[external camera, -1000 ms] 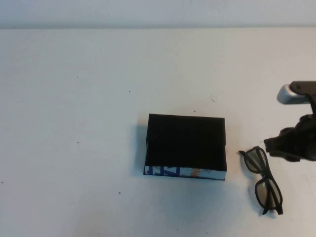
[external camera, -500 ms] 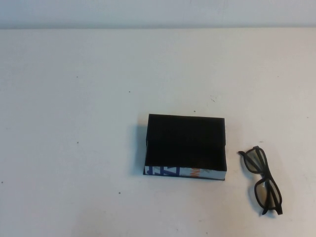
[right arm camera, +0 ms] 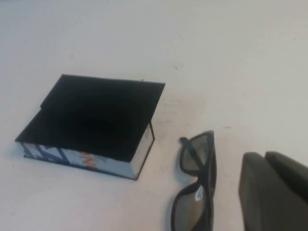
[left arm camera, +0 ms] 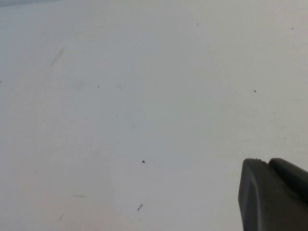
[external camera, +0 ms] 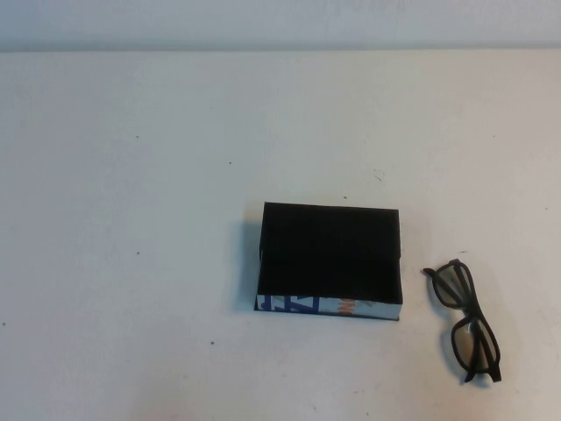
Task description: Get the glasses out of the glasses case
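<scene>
1. From the raised camera: the glasses case (external camera: 330, 261) sits near the middle of the white table (external camera: 131, 175), its black top facing up and the white strip with blue and orange print on the side nearest the robot. The glasses (external camera: 465, 320) lie flat on the table to the case's right, near it but not touching, arms folded, the frame running away from the robot. Neither arm shows in this view.

2. From the left wrist camera: only bare, lightly speckled table (left arm camera: 120, 96) is in sight, with a dark part of the left gripper (left arm camera: 273, 195) in one corner. It holds nothing that I can see; how far its fingers are spread, I cannot tell.

3. From the right wrist camera: the case (right arm camera: 94, 122) and the glasses (right arm camera: 195, 187) lie side by side on the table, apart. A dark part of the right gripper (right arm camera: 273, 191) shows beside the glasses in this view but is well above and away from them, not touching them. Its finger spread I cannot tell.
</scene>
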Robot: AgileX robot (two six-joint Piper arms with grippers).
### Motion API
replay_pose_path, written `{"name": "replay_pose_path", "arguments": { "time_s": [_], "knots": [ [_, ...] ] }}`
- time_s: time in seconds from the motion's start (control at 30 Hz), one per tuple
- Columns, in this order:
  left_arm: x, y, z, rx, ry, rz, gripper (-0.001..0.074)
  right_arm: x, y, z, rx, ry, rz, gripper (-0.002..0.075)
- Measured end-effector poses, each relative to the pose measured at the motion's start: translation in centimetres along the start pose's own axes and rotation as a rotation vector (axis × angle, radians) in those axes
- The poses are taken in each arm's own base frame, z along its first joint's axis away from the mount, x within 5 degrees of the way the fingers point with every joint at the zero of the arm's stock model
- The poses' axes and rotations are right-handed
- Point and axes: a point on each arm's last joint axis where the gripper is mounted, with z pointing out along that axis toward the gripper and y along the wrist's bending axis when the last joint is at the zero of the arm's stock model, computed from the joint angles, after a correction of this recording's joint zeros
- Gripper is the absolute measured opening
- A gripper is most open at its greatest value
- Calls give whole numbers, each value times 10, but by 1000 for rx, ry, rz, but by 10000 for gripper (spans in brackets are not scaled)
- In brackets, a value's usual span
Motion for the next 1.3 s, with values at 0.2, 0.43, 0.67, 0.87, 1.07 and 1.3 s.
{"name": "replay_pose_path", "arguments": {
  "time_s": [0.2, 0.43, 0.67, 0.87, 1.07, 1.3],
  "knots": [
    [0, 0, 0, 0, 0, 0, -5, 14, -2, 3, 4, 56, 4, -18],
    [0, 0, 0, 0, 0, 0, -5, 35, -6, -2, 1, 52, 11, -18],
    [0, 0, 0, 0, 0, 0, -5, 59, -20, -17, 132, -104, 30, -18],
    [0, 0, 0, 0, 0, 0, -5, 75, -28, -17, 200, -161, 104, -18],
    [0, 0, 0, 0, 0, 0, -5, 78, -29, -16, 211, -142, 96, -18],
    [0, 0, 0, 0, 0, 0, -5, 78, -29, -16, 218, -133, 18, -18]
  ]
}}
